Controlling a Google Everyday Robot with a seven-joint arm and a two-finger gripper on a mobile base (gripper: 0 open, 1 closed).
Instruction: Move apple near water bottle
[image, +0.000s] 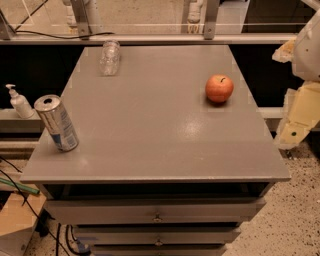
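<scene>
The apple (219, 88), red-orange with a short dark stem, sits upright on the right side of the grey cabinet top (150, 135). The water bottle (109, 57), clear and ribbed, stands at the far left of the top, near its back edge. The two are far apart across the top. My gripper (298, 117) shows as cream-coloured parts at the right edge of the camera view. It is off the cabinet, to the right of the apple and a little nearer than it. It touches nothing.
A silver-and-blue drink can (56, 122) stands tilted at the left edge of the top. A white pump-top dispenser (19, 101) stands on a ledge to the left. Drawers (157, 212) sit below the front edge. A rail with posts (150, 37) runs behind.
</scene>
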